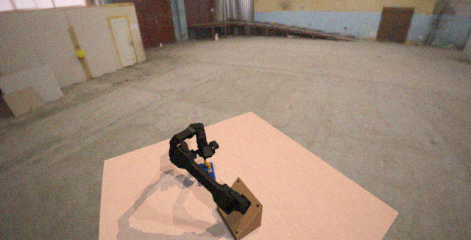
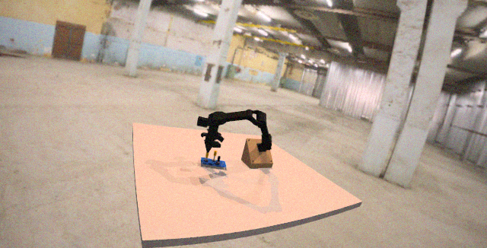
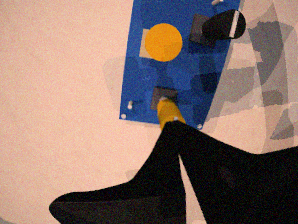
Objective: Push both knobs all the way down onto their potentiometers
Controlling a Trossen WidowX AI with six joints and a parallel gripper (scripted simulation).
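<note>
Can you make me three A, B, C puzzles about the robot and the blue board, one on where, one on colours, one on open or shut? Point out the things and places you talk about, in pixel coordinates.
1. Where are the gripper's [image 3: 172,125] fingertips?
A. At the round orange knob
B. At the yellow knob near the board's end
C. At the black knob

2. What colour is the wide, round-topped knob in the wrist view?
A. Green
B. Orange
C. White

3. How is the gripper?
A. Wide open
B. Shut on the board's edge
C. Shut, with nothing between its fingers

Answers:
1: B, the tips meet the yellow knob [image 3: 170,112] in the wrist view.
2: B, the round knob [image 3: 163,42] shows an orange disc over the blue board [image 3: 142,80] [image 2: 213,163].
3: C, the tips come together above the yellow knob.
</note>
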